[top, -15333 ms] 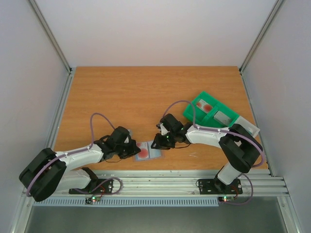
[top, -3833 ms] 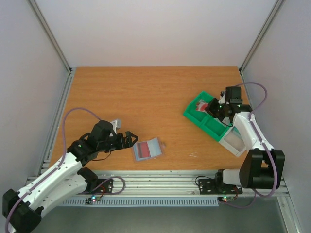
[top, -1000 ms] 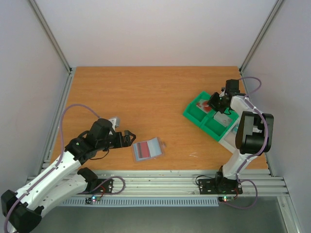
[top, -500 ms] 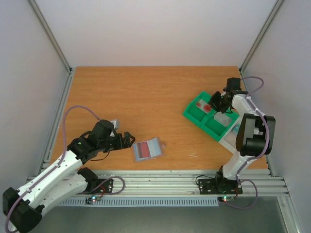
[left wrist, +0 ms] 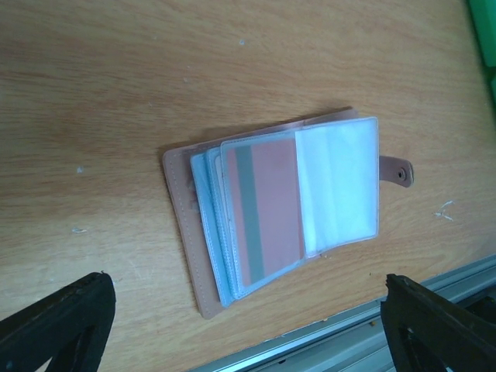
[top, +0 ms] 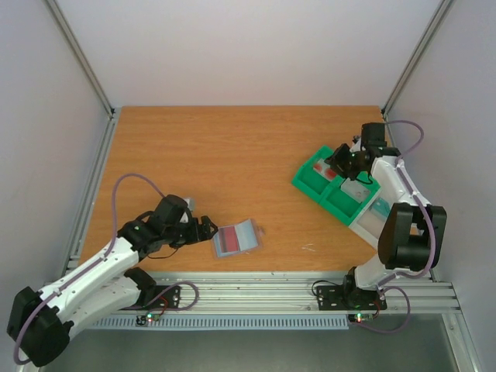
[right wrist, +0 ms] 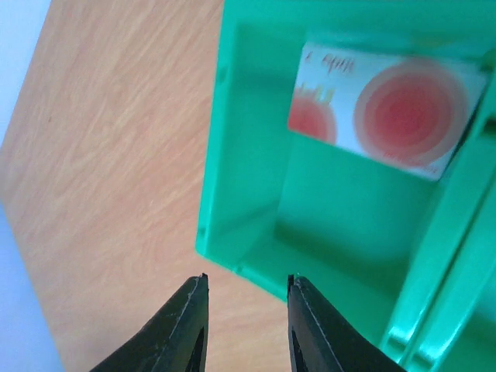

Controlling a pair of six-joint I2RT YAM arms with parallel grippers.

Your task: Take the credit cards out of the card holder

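The card holder [top: 237,237] lies open on the table near the front edge, with clear sleeves fanned over its cover [left wrist: 186,232]. A red credit card with a grey stripe [left wrist: 263,213] shows in the top sleeve. My left gripper [top: 206,227] hovers just left of the holder, open wide, with its fingers [left wrist: 58,325] astride it in the left wrist view. My right gripper [top: 339,160] hangs over the green tray [top: 307,180], open and empty. Below it in the tray's end compartment lies a white credit card with red round marks [right wrist: 387,105].
The green tray's near wall [right wrist: 232,155] sits just beyond the right fingertips [right wrist: 200,288]. A pale card [top: 354,188] lies in the tray's middle compartment. A clear section [top: 380,211] adjoins the tray. The metal rail [left wrist: 325,345] runs along the table's front edge close to the holder.
My right gripper's jaws have spread a little over the tray. The left arm has dropped and drawn nearer to the holder, its jaws narrowing slightly.
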